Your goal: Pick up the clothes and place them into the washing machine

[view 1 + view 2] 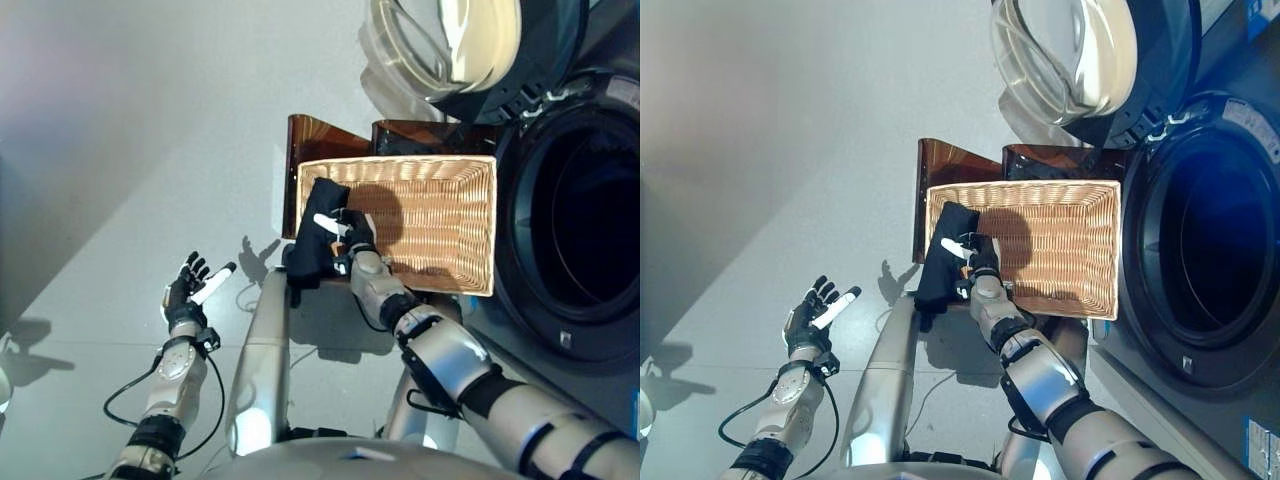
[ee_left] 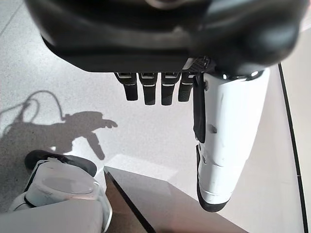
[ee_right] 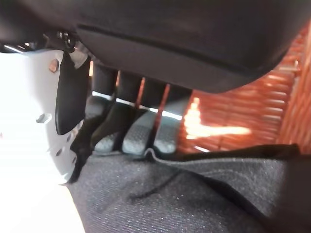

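A black garment (image 1: 312, 245) hangs over the left rim of a wicker basket (image 1: 440, 165), partly inside and partly draped down outside. My right hand (image 1: 358, 240) is at that rim, shut on the cloth. In the right wrist view its fingers (image 3: 138, 138) curl down onto the dark fabric (image 3: 184, 194) with the white-covered thumb beside them. The washing machine (image 1: 520, 300) stands to the right of the basket, its round drum opening (image 1: 600, 230) dark and its door (image 1: 450, 40) swung open above. My left hand (image 1: 185, 290) hovers open over the floor at lower left, holding nothing.
The basket rests on brown glossy supports (image 1: 320, 135) close against the washer's front. Apart from the garment, only woven bottom shows in the basket. Grey floor (image 1: 150, 150) stretches to the left.
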